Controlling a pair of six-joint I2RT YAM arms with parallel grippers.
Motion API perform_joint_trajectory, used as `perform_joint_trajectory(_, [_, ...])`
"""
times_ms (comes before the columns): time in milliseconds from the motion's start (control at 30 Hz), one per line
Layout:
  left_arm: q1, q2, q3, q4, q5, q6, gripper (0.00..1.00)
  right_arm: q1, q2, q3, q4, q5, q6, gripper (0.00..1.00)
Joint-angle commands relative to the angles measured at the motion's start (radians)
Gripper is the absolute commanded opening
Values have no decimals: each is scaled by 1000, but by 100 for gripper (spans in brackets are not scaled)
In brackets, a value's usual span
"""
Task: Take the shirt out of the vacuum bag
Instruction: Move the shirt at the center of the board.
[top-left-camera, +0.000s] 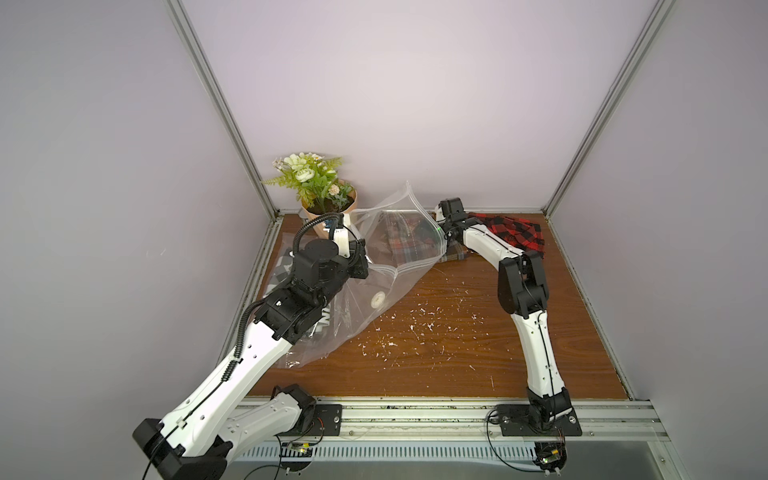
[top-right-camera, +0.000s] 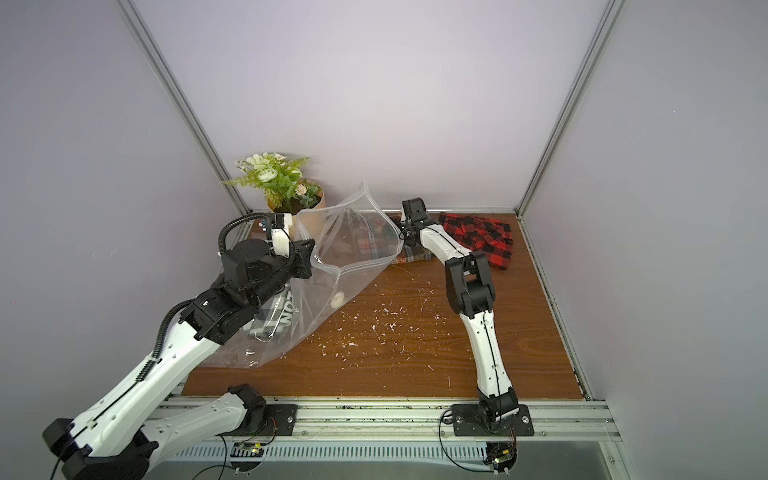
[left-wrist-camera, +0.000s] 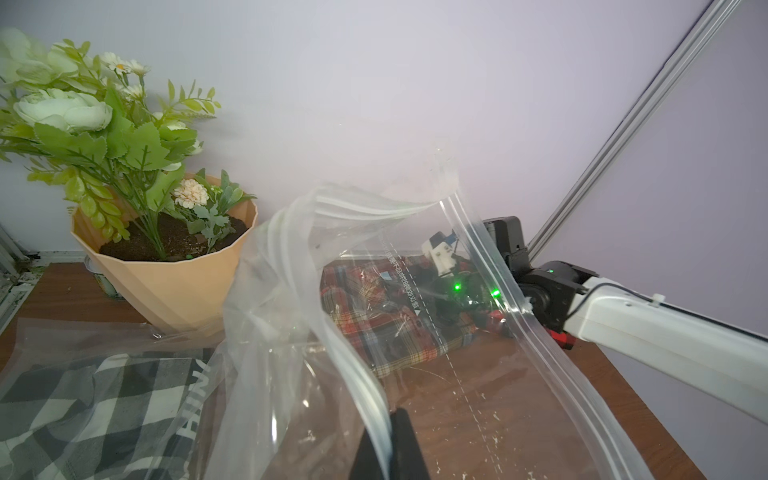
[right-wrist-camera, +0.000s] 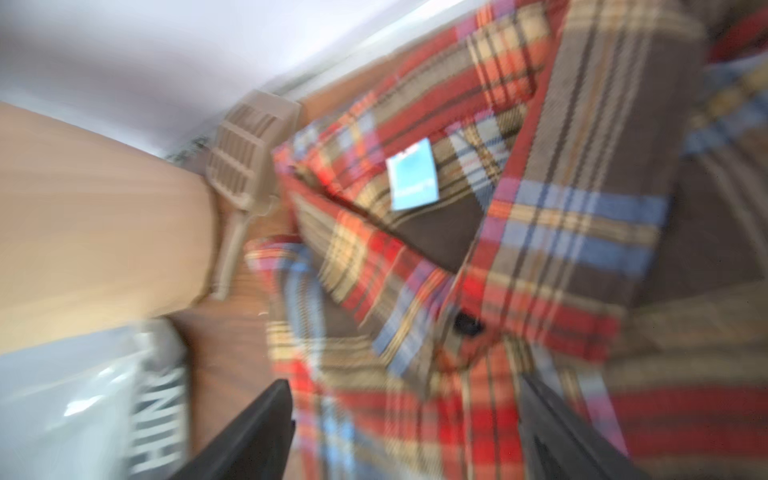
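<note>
Currently the vacuum bag (top-left-camera: 374, 266) is held by the left tool (left-wrist-camera: 390, 419). Its fingers are pressed together on the zip-seal strip (left-wrist-camera: 498, 266), and the mouth is raised off the counter (top-left-camera: 436, 353), gaping ahead of that tool. The shirt (right-wrist-camera: 519, 216), a brown, red and blue plaid, is seen through the plastic ahead of the left tool, lying at the open mouth. One end is seen outside the strip, under the right arm. The right tool (right-wrist-camera: 405, 386) is outside the bag, behind its raised mouth, right over the shirt, fingers spread wide with plaid cloth between them. Contact cannot be judged, as the wrist view is smeared. The round white valve (top-left-camera: 379, 299) is seen on the bag wall near the left tool, on its right-arm side.

Other items:
- A second clear bag (left-wrist-camera: 62, 332) with a black-and-white check cloth (left-wrist-camera: 83, 399) inside is laid under the left arm, beside its tool.
- A flowerpot (left-wrist-camera: 174, 286) with artificial flowers is stood just beyond the left tool, close against the raised bag.
- A red-and-black check shirt (top-left-camera: 517, 235) is spread on the counter behind the right tool, across the right arm from the bag.
- White flecks (top-left-camera: 419, 320) are scattered over the bare counter between the arms.
</note>
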Motion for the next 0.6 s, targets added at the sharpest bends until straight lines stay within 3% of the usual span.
perform_joint_trajectory(0, [10, -43, 2, 0, -4, -13, 2, -41, -217, -100, 219, -94, 74, 89])
perform_joint_trajectory(133, [9, -67, -16, 1, -4, -20, 2, -74, -337, -291, 333, -205, 103, 88])
perform_joint_trajectory(233, [9, -78, -21, 0, -6, -21, 2, -96, -393, -469, 480, -318, 160, 81])
perform_joint_trajectory(367, [9, -77, -15, -8, -6, -17, 2, -97, -414, -646, 664, -431, 226, 53])
perform_joint_trajectory(467, [9, -74, -18, -5, -6, -20, 2, -85, -405, -741, 753, -471, 267, 25])
perform_joint_trajectory(567, [8, -70, -19, -5, -7, -20, 2, -71, -404, -815, 782, -455, 268, 13])
